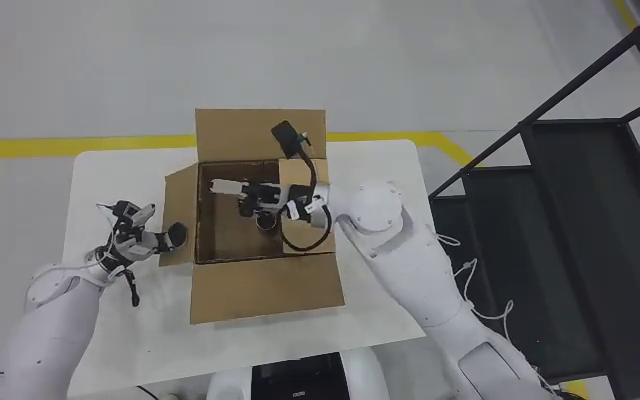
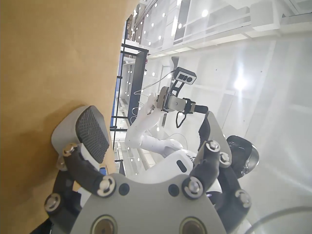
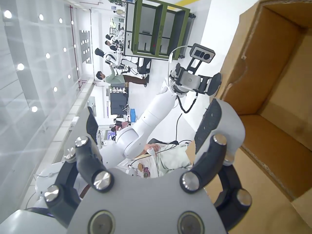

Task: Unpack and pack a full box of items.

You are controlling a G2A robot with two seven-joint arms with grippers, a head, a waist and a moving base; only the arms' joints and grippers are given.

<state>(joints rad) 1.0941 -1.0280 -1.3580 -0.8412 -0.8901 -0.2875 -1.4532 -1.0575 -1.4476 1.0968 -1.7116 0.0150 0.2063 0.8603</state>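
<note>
Left tool (image 1: 168,238) and right tool (image 1: 240,196) are released; the box (image 1: 262,135) could be shifted if its flap (image 1: 180,200) is pushed

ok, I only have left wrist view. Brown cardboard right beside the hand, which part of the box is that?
Observer: Its side flap, folded outward. The left hand is outside the box.
Operator: Anything inside?
Observer: Right wrist view shows bare cardboard inside, with no items in the part it sees.
Operator: Where's the right hand?
Observer: The right hand is over the box's opening, open and empty.
</note>
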